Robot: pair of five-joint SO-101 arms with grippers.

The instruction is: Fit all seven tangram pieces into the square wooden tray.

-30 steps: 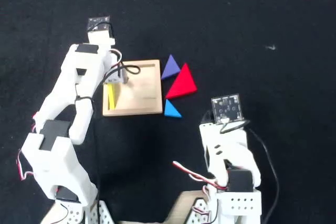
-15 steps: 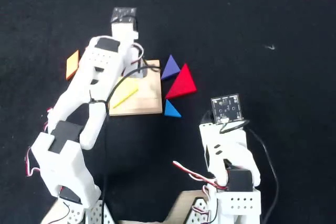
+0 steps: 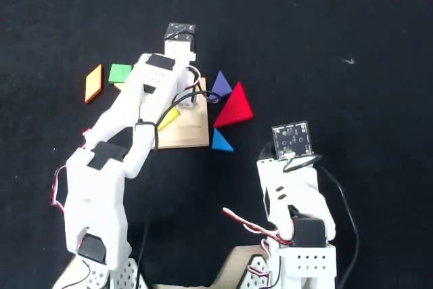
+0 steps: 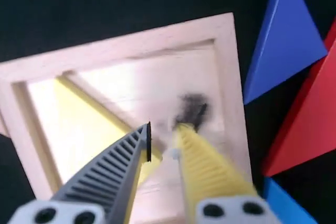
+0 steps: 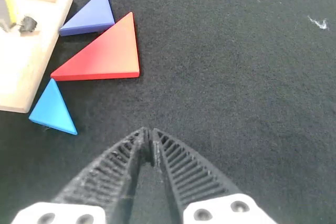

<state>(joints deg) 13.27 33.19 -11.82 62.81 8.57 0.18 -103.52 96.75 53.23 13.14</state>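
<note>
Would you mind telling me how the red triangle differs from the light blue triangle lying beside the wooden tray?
The red triangle is clearly larger than the light blue triangle. The red triangle lies beside the middle of the tray's side, while the light blue triangle sits by the tray corner nearer the arms' bases. Both lie flat on the black table, outside the tray.

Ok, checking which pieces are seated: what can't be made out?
High view: left arm covers much of the wooden tray; yellow piece shows partly.
Left wrist view: left pincer hides some tray floor; dark mark is blurred; red triangle cut off by the edge.
</note>
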